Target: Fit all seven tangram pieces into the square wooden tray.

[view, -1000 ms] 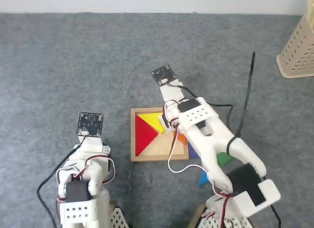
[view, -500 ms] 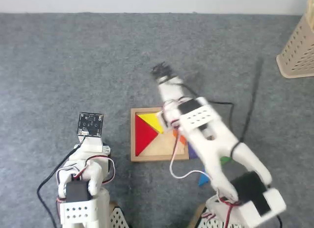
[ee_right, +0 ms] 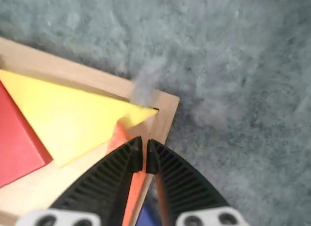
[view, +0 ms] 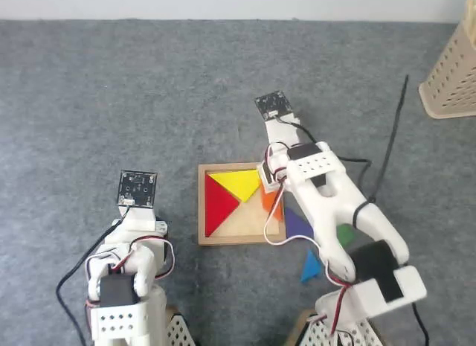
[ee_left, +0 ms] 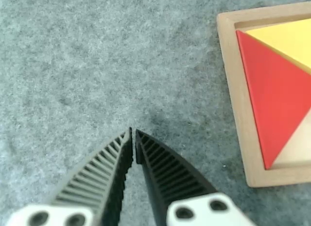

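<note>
With right gripper [ee_right: 144, 150] tips together over orange piece [ee_right: 118, 137]: risks jamming it onto tray [ee_right: 165, 114] rim beside yellow triangle [ee_right: 73, 124].

A wooden tray [view: 201, 212] holds a red triangle [view: 218, 203] and a yellow triangle [view: 238, 184]. The right arm [view: 327, 197] crosses its right edge. Beside it lie a purple piece [view: 299, 225] and a blue triangle [view: 311, 266].

Mostly hidden behind the closed tips of the right gripper [ee_right: 144, 141]: orange piece [ee_right: 118, 136]. Nearer the wrist, a dark blue sliver [ee_right: 146, 217], too little to identify. Under the right arm, green piece [view: 344, 232] barely peeking out, purple piece [view: 297, 225] partly covered. Off to the side of the left gripper [ee_left: 132, 132], tray [ee_left: 232, 90] and red piece [ee_left: 272, 95] cut off at the edge.
</note>
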Motion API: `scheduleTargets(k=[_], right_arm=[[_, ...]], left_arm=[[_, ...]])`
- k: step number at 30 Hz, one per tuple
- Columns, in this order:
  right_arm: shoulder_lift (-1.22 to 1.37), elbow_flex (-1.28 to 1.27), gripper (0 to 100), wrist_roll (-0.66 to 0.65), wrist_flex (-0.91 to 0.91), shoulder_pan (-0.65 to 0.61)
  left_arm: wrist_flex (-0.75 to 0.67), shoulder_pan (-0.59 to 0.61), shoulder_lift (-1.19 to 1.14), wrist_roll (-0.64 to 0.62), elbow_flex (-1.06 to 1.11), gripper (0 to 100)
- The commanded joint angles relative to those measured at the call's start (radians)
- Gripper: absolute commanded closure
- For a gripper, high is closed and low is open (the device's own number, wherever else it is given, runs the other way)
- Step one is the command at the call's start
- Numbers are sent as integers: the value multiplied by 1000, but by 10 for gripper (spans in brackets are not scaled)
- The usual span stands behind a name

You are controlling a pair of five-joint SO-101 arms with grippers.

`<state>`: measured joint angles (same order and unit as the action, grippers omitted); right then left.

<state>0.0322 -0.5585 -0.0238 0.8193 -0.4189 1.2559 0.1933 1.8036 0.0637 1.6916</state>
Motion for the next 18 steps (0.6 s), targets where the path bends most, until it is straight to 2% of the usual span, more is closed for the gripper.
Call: scheduleTargets(k=[1,18], right_arm=[[-5,60,980,-21,-13,-12],[-16,17,980,-63,48,-246]], left_arm=[[8,2,20,5,-7,988],[8,2,20,5,-7,988]])
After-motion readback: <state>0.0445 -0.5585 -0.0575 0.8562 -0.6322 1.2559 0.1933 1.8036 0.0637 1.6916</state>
